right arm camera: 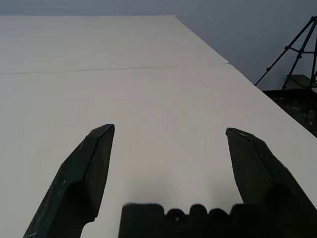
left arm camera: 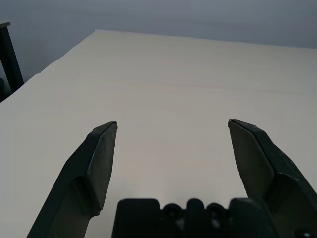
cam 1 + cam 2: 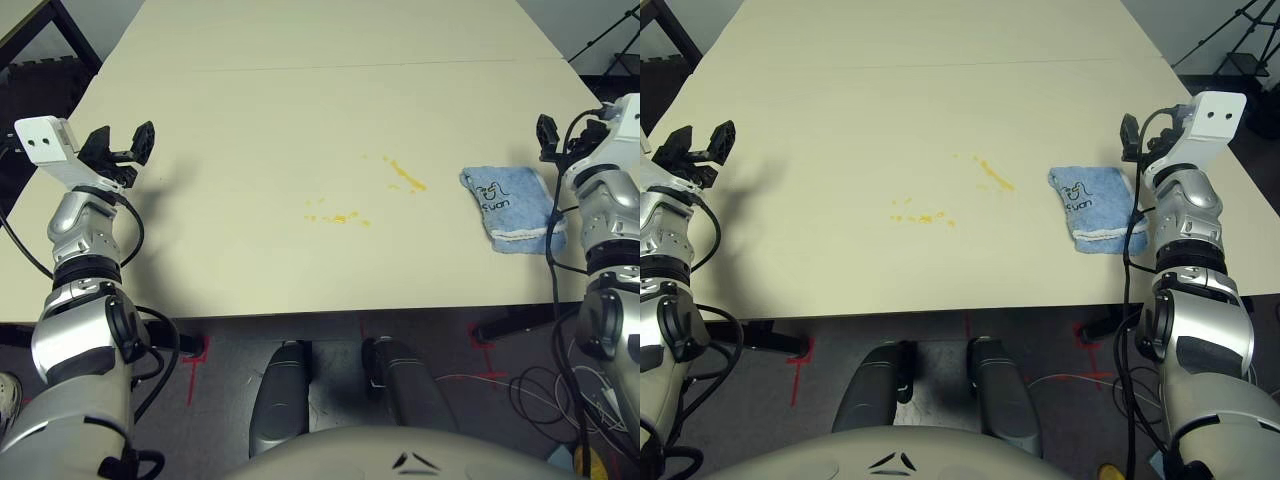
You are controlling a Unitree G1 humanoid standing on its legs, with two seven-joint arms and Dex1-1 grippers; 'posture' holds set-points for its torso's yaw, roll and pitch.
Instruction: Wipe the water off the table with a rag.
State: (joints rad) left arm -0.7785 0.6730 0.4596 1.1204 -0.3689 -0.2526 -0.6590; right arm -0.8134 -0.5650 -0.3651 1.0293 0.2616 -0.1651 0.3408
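The light blue rag [image 3: 512, 205], folded with a white edge and a dark logo, lies on the cream table [image 3: 300, 100] at the right. Two thin patches of yellow-orange water sit near the middle: one patch [image 3: 405, 175] just left of the rag, the other patch [image 3: 338, 216] lower and further left. My right gripper [image 3: 1130, 135] hovers just past the rag's far right corner, open and holding nothing, as the right wrist view [image 1: 170, 133] confirms. My left gripper [image 3: 122, 150] hangs open over the table's left side, far from the water, with bare tabletop ahead of it [image 2: 172, 129].
A thin seam [image 3: 350, 68] crosses the tabletop further back. The table's front edge [image 3: 300, 312] runs close to my body. A black tripod [image 1: 297, 54] stands off the right side, a dark frame [image 3: 40, 40] off the far left, and cables [image 3: 540, 390] lie on the floor at the right.
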